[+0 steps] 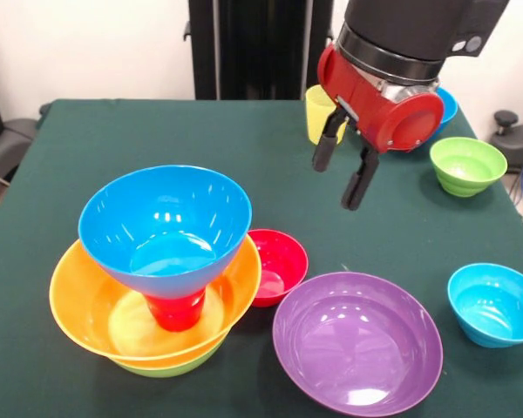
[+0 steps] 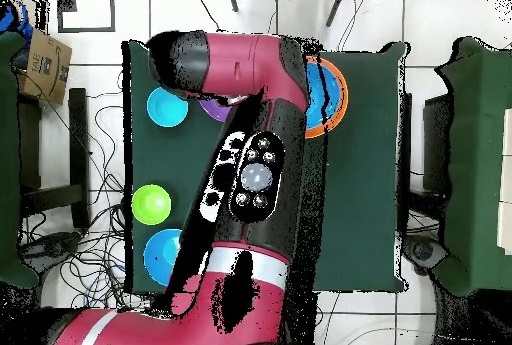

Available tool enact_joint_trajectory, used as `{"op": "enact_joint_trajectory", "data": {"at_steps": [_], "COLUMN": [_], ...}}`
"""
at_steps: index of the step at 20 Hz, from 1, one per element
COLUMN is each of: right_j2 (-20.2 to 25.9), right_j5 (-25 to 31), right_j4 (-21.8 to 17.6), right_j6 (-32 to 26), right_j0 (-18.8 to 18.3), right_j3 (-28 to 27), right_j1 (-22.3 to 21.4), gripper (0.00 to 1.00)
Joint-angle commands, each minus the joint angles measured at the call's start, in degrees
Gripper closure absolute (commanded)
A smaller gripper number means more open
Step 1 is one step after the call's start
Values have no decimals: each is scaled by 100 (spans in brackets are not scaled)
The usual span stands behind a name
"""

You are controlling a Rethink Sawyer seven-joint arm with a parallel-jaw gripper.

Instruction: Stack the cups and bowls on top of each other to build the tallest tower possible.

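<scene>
Purple bowl (image 1: 357, 341) foremost; jaws (image 1: 344, 170) open, empty.

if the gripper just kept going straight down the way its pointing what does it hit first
Most likely the purple bowl. The gripper hangs open and empty, pointing down over the purple bowl. The bowl seems to lie under it, though depth is hard to judge.
</scene>
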Motion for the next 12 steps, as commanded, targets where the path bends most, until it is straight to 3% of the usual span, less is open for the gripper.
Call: {"op": "enact_joint_trajectory", "data": {"at_steps": [1,12], "right_j2": [-1,-203], "right_j5": [167,-375], "right_j4": [197,376], "right_j6": [1319,1234], "right_j0": [150,122], "right_j3": [50,-76], "right_j1": [244,725], "gripper": [0,0]}}
